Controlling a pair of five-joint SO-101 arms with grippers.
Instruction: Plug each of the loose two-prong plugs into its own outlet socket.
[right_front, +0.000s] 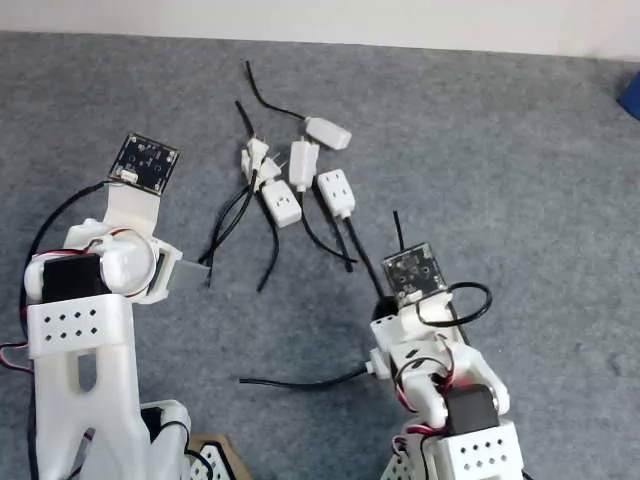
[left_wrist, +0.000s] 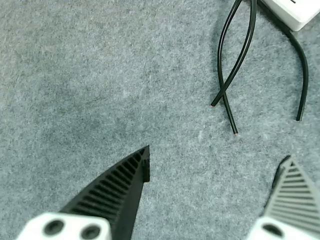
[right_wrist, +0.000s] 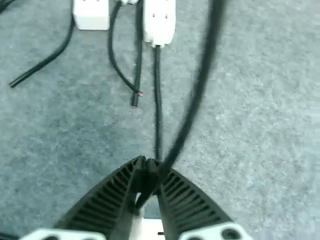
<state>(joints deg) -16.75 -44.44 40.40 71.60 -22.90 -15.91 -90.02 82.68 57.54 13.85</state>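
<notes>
Left claw (left_wrist: 217, 153) gaping wide above counter (left_wrist: 75, 75), cord ends (left_wrist: 225, 100) near. Right claw (right_wrist: 148, 162) clamped on black cord (right_wrist: 200, 85); one socket just under it.

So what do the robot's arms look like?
The left arm and right arm are chunky white plastic with black motors, rows of little holes and thin red wires. Each carries a small black camera board. The left end effector and right end effector have pointed, ribbed fingers.
</notes>
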